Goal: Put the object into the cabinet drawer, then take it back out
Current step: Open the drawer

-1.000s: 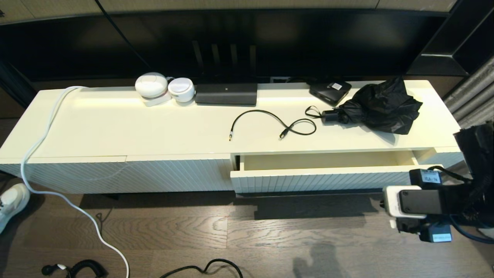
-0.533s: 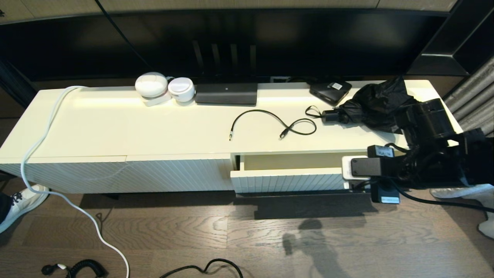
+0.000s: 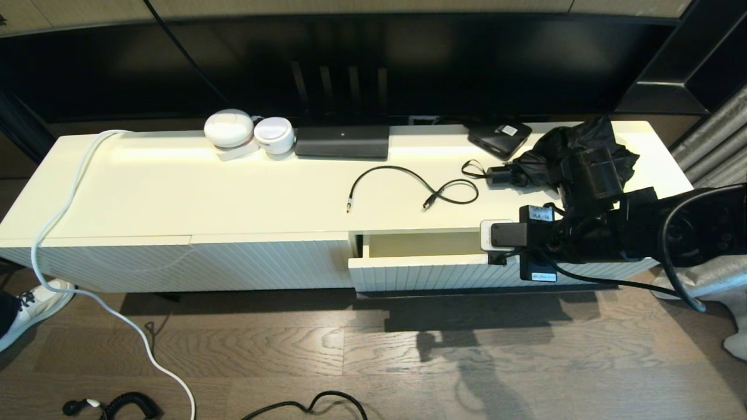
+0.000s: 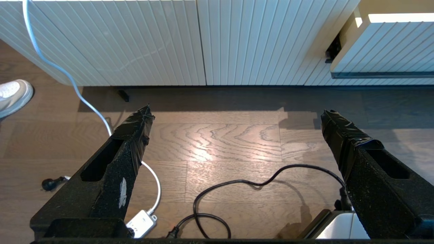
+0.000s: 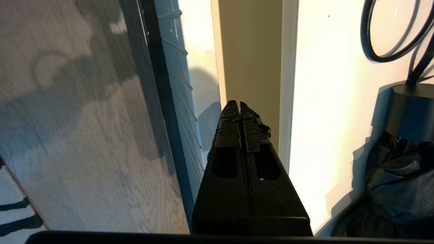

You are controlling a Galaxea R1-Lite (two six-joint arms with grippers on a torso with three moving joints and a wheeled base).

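From the head camera, the cabinet drawer (image 3: 420,262) stands partly pulled out of the long white cabinet (image 3: 175,265), its cream inside showing and its ribbed front facing the wooden floor (image 3: 362,350); the right arm reaches in from the right, its wrist over the drawer's right half, and the small white labels on that wrist carry print too small to read. On the tabletop (image 3: 233,186) behind the drawer lie a black cable (image 3: 417,184), a folded black umbrella (image 3: 575,160), a small black box with a white sticker (image 3: 499,139) whose writing cannot be read, a flat black device (image 3: 342,142) and two round white gadgets (image 3: 248,131); a white cord (image 3: 64,227) runs off the left end to the floor, and a white shoe (image 3: 29,309) shows at the left edge. From the left wrist camera, the left gripper (image 4: 234,117) hangs above the floor in front of the cabinet, its taped fingers wide apart and holding nothing, with the drawer's corner (image 4: 383,44) jutting out ahead. From the right wrist camera, the right gripper (image 5: 240,103) has its fingers pressed together, empty, tips over the drawer's open cream inside (image 5: 251,51) just behind the ribbed front, the umbrella's handle (image 5: 408,108) near on the tabletop.
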